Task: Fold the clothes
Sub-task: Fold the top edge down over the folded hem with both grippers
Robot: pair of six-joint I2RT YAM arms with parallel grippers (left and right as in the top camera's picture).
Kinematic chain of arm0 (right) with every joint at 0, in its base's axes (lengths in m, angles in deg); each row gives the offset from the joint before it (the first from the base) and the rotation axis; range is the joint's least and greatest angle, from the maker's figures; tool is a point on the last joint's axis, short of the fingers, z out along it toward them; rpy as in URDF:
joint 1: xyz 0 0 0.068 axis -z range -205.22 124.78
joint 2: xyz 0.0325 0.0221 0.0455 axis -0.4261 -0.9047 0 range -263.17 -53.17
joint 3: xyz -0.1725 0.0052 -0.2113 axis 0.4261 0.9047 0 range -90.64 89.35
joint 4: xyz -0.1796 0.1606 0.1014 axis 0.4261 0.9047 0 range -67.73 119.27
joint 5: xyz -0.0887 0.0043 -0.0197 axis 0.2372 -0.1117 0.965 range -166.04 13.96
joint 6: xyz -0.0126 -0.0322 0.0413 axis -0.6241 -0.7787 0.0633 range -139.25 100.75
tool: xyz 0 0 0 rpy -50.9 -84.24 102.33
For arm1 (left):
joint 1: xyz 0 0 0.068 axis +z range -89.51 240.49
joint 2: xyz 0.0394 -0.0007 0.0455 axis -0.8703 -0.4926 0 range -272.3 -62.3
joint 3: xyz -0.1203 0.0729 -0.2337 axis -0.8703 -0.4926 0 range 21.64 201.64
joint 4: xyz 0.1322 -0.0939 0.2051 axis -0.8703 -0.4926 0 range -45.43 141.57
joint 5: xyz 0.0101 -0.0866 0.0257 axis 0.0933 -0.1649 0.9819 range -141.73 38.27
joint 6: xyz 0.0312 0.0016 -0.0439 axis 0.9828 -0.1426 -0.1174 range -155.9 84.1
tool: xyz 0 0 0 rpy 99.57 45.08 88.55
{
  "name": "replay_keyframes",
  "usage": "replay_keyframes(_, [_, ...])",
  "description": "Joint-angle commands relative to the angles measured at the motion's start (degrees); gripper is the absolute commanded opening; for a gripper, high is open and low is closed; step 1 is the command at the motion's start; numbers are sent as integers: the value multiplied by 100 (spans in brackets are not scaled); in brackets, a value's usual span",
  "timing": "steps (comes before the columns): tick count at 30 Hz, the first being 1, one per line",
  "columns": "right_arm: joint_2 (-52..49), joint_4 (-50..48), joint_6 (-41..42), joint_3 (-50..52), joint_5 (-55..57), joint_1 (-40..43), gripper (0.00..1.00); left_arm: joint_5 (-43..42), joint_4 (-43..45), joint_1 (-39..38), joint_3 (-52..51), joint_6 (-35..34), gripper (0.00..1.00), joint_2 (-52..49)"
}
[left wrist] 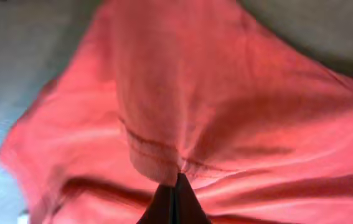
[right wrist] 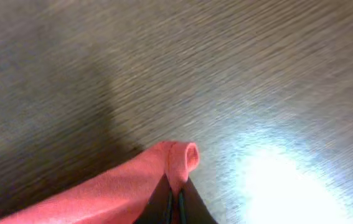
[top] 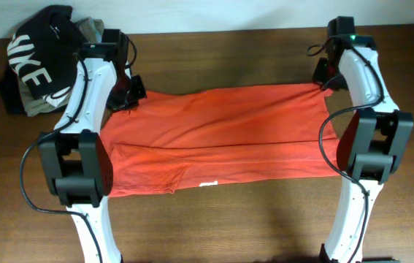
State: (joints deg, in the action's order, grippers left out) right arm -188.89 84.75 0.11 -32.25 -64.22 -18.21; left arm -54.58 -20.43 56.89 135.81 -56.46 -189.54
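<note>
**A:** Spotted the T-shirt [top: 214, 139] stretched across the middle of the table [top: 265, 226], looking half folded lengthwise. Why pinched at both far corners?

**B:** Probably meant to keep that far edge taut for carrying it toward the table's near side. Had the left gripper [left wrist: 175, 202] clamped on a hemmed fold and the right gripper [right wrist: 176, 202] nipped tight on a rolled corner, just above the table. Looked red-orange, soft, lightly creased, with a white bit poking out at the near edge.
</note>
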Motion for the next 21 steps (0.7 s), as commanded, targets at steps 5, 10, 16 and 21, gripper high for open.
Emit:
replay_keyframes(5, [197, 844, 107, -474, 17, 61, 4, 614, -848, 28, 42, 96, 0, 1056])
replay_keyframes(10, [201, 1482, 107, -474, 26, 59, 4, 901, -1661, 28, 17, 48, 0, 1060])
replay_keyframes(16, [487, 2168, 109, -474, -286, 57, 4, 986, -2162, 22, -199, 50, 0, 1060])
replay_keyframes(21, [798, 3029, 107, -472, -448, 46, 4, 962, -1681, 24, -1220, 46, 0, 1248])
